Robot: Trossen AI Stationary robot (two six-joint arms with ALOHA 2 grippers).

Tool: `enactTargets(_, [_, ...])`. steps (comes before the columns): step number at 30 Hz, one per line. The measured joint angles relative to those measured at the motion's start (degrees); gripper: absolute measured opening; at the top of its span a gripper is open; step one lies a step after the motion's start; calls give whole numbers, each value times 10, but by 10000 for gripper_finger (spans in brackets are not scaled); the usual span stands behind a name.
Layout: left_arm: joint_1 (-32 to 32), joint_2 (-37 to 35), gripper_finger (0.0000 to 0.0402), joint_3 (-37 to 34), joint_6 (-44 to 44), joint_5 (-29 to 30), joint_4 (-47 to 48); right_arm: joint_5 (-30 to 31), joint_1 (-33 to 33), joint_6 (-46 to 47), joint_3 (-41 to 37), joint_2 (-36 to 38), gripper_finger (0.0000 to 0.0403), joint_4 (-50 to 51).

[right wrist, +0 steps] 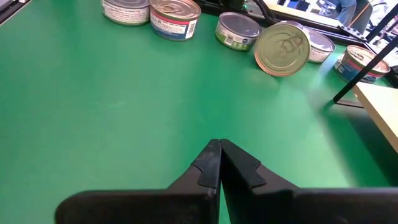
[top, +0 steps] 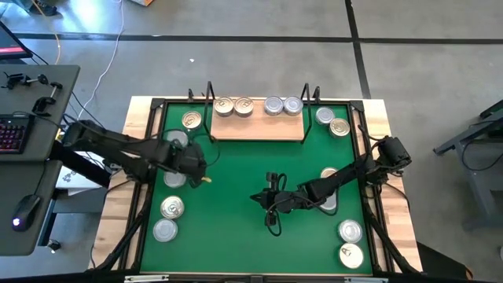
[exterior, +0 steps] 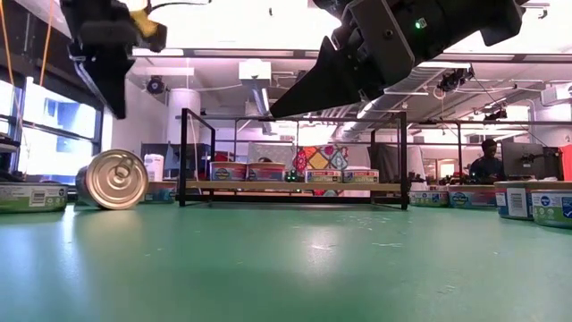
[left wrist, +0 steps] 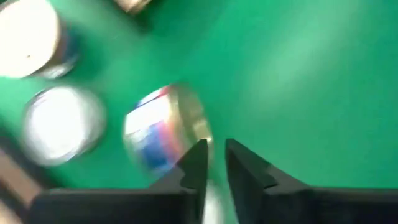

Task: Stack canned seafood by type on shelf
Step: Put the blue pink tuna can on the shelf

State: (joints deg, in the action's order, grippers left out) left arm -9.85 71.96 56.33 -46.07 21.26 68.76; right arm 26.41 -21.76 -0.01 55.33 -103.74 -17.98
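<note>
Four tins [top: 258, 105] sit in a row on the wood shelf [top: 258, 126] at the mat's far edge, gold pair left, silver pair right; other tins lie loose down the left and right sides of the green mat [top: 236, 196]. Left gripper [left wrist: 214, 163] hovers over the left side, fingers slightly apart with nothing between them, just beside a gold tin on its edge [exterior: 113, 179]. Right gripper [right wrist: 219, 159] hangs above mid-mat, fingers pressed together, holding nothing.

Bright overhead glare; seemingly motion-blurred tins [left wrist: 165, 134]
</note>
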Motion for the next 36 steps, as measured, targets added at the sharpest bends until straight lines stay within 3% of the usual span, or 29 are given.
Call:
enactTargets(9, [106,0,260,-51,10,4,-13,0,0,0,0,0,0,0])
enactTargets(13, [147,-3,314,-75,39,-2,-61,-1,-1,2,0,0,0,0])
enactTargets(20, [206,-2,322,-98,87,-28,-146,-1,-2,2,0,0,0,0])
enactTargets(24, [228,-1,322,-117,110,-83,-207,-3,-2,2,0,0,0,1])
enactTargets(36, [220,3,321,-157,102,-92,-194,-5,-2,15,0,0,0,1])
